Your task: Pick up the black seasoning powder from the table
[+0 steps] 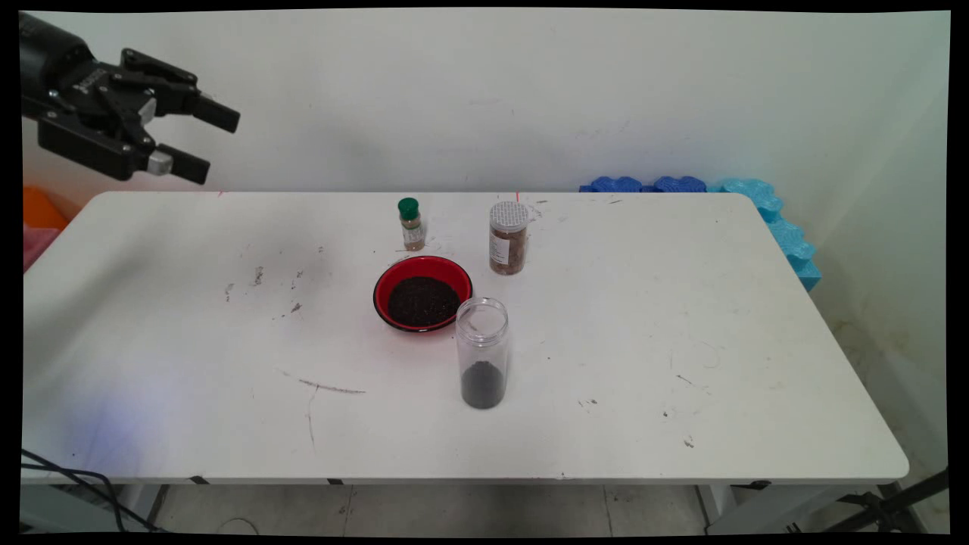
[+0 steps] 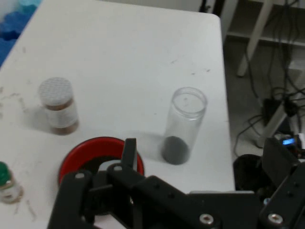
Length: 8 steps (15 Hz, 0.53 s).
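A clear open jar (image 1: 482,352) is seen standing upright on the white worktop (image 1: 681,341), a layer of dark grains at its bottom. Just behind it and to its left, almost touching it, a red bowl (image 1: 422,293) filled with dark grains is found. Farther back than the bowl, to its right, a brown-filled jar with a white lid (image 1: 508,238) stands, and a small green-capped bottle (image 1: 410,224) is set directly behind the bowl. Well above and far to the left of the bowl, the end effector (image 1: 203,141) is held over the worktop's rear left corner, its fingers spread apart and nothing gripped.
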Motion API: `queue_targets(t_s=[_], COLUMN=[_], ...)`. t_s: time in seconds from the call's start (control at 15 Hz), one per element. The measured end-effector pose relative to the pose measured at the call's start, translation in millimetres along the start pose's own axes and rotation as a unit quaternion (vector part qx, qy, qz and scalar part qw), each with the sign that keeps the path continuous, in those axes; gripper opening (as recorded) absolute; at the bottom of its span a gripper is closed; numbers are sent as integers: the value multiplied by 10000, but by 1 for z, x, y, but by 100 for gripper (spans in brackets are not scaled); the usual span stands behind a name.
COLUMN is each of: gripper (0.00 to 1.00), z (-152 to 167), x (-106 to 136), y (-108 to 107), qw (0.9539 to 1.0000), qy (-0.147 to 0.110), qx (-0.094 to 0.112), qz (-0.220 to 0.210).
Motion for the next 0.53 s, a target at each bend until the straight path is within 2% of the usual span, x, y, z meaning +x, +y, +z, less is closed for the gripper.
queue_targets(t_s=[0.2, 0.53], gripper=[100, 100], z=[9, 45], x=[-11, -39], y=[1, 9], qw=[9996, 9986], qy=[124, 295], qx=[-183, -273], qz=[-151, -354])
